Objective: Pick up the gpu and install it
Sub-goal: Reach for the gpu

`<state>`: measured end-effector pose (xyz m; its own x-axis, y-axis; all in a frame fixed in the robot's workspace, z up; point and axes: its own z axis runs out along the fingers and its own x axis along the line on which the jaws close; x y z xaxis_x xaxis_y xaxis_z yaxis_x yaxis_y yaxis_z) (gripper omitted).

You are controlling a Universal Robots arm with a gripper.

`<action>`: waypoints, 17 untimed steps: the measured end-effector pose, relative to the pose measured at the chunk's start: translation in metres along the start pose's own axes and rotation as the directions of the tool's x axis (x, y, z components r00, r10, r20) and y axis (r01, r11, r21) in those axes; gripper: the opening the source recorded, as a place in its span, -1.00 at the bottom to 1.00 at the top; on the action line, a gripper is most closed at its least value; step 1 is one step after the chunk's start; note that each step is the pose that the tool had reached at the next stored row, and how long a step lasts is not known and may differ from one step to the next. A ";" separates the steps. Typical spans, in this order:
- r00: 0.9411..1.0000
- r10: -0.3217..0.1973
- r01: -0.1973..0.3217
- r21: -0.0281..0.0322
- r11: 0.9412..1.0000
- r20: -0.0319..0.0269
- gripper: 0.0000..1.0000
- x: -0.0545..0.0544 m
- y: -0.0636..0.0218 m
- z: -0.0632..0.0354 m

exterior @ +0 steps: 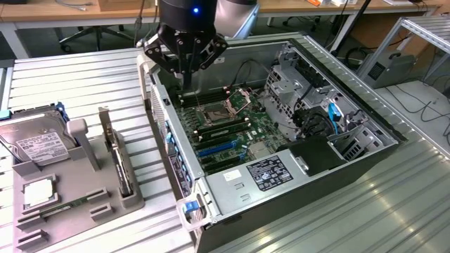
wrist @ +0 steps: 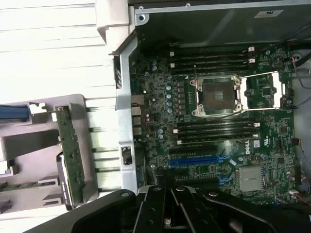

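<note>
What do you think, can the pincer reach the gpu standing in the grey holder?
Probably yes. The gpu stands upright in the grey holder with nothing above its top edge. The pincer, shut, hangs over the open computer case beside it.

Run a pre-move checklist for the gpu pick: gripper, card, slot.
1. Gripper empty: ok, shut on nothing.
2. Jaws open for a pick: not ok, shut.
3. Thin dark gpu card with silvery end bracket upright in the grey plastic holder: ok.
4. Gripper over the gpu card: not ok, it hangs inside the open dark computer case, above the green motherboard.
5. Long blue expansion slot free: ok, nothing plugged in.
6. Card's edge connector undamaged: cannot tell.
</note>
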<state>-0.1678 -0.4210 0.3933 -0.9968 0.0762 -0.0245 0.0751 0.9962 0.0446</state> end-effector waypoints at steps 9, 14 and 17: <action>1.000 0.000 0.000 0.000 1.000 0.000 -0.79 0.037 -0.0090 -0.0013; 1.000 0.000 0.000 0.000 1.000 0.000 -0.79 0.058 -0.0135 -0.0019; 1.000 0.000 0.000 0.000 1.000 0.000 -0.79 0.074 -0.0170 -0.0023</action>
<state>-0.2430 -0.4324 0.3930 -0.9968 0.0763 -0.0246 0.0751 0.9962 0.0448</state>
